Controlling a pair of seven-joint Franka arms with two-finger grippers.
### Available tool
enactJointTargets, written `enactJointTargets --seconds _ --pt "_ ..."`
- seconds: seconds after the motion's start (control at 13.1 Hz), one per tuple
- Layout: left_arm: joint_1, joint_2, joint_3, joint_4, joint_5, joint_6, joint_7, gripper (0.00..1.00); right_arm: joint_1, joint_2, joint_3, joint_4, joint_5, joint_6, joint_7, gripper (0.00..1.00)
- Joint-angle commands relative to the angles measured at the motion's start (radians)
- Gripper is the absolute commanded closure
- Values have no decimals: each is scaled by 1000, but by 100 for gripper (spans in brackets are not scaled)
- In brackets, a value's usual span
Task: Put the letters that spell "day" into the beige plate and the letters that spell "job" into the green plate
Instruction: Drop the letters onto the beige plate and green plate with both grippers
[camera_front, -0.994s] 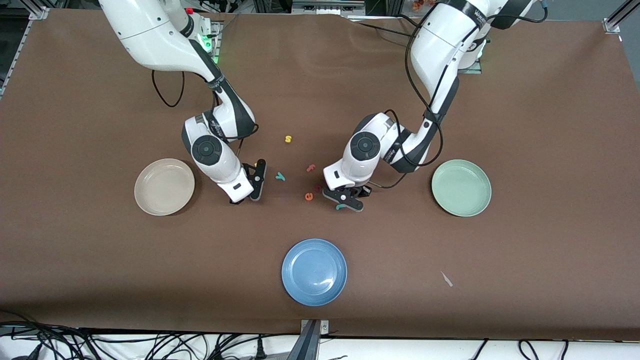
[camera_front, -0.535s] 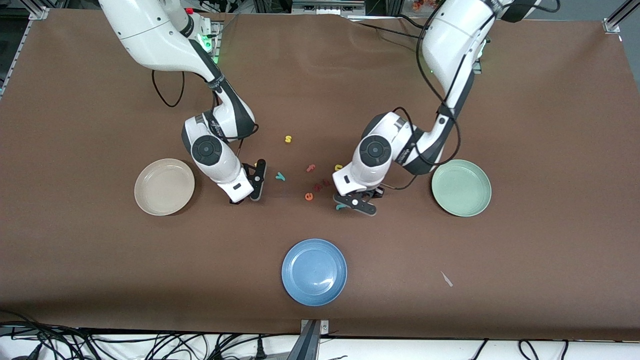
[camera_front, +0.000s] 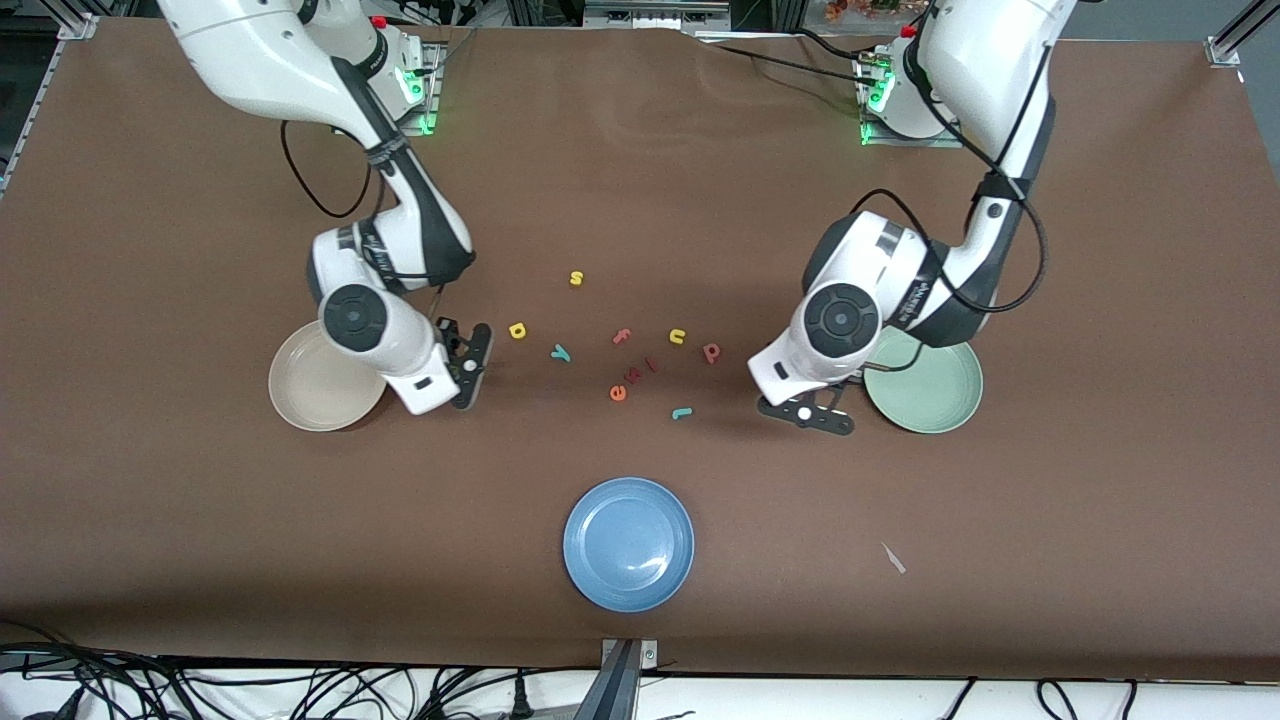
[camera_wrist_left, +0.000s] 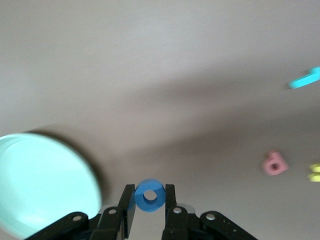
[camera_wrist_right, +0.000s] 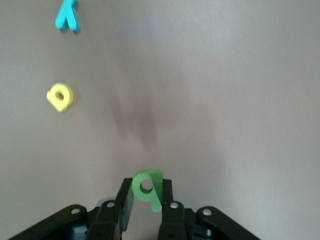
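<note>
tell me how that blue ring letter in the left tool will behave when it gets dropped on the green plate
The blue ring letter, pinched in the left tool, looks like thick foam, so probably light and slightly squashy. Being round, it may roll or bounce a little on the green plate. The plate's raised rim should likely contain it.

A high front camera looks down across the worktop (camera_front: 640, 150) toward both bases; each wrist camera looks closely past its tool at the worktop near the scattered letters, which all views share
</note>
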Motion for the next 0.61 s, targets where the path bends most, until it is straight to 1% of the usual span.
enactJointTargets --seconds 0.0,0.08,0.15,0.31,0.54 --pt "59 -74 -8 -117 50 -12 0 100 -22 -45 -60 -12 39 -81 30 100" --pt "90 -91 -10 -146 64 -10 0 100 -24 -53 -92 -16 40 -104 35 100" --pt "99 -106 -8 -175 66 -10 0 100 -23 -60 -126 -21 46 -113 71 100" --pt "165 -120 -8 -230 70 -2 0 100 -22 -67 -164 -21 46 -135 166 100" --pt "196 -119 -10 -275 106 25 6 100 -35 -54 -198 -23 46 -136 338 100"
